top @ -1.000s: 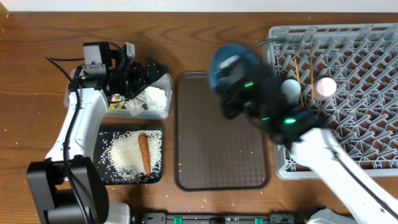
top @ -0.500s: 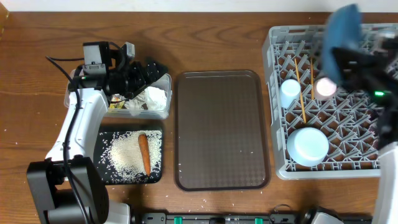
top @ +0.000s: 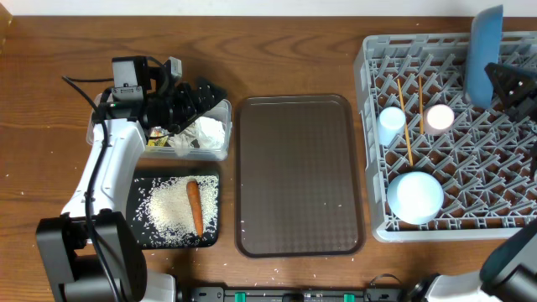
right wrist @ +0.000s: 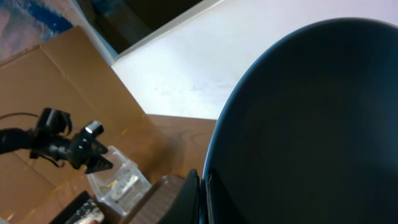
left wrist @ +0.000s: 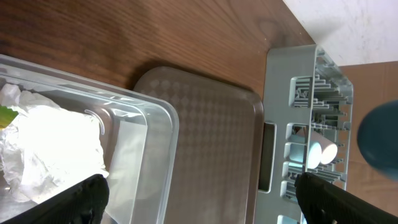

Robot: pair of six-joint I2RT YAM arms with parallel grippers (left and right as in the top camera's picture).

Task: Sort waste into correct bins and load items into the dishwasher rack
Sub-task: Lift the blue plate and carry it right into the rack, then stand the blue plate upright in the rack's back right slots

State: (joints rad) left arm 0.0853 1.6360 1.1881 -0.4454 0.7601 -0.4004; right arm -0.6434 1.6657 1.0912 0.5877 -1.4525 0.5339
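Loading step, likely the last item. Right gripper [top: 501,84] is pinching the plate [top: 484,46] by its rim, jaws closed tight on it, and is holding it edge-on above the rack [top: 373,225] at about 2 o'clock in the overhead view. The rack is carrying the blue cup [top: 391,122], pink cup [top: 440,116], chopsticks [top: 408,126] and bowl [top: 415,195]. Waste side is looking sorted: tissue [top: 206,131] is sitting in the tub [top: 226,153] at 9 o'clock, and carrot [top: 195,207] and rice [top: 166,211] in the black tray [top: 139,179] at 8 o'clock. Brown tray [top: 300,176] is lying bare in the middle. Left gripper [top: 198,99] is hanging over the tub, jaws fully spread and holding nothing. Next move, as I'm reading it: lowering the plate upright into a free peg row at the rack's 1 o'clock corner. That means lining the rim up with the gap between pegs and steering clear of the pink cup at the plate's 7 o'clock. Letting go only once the pegs are taking its weight.
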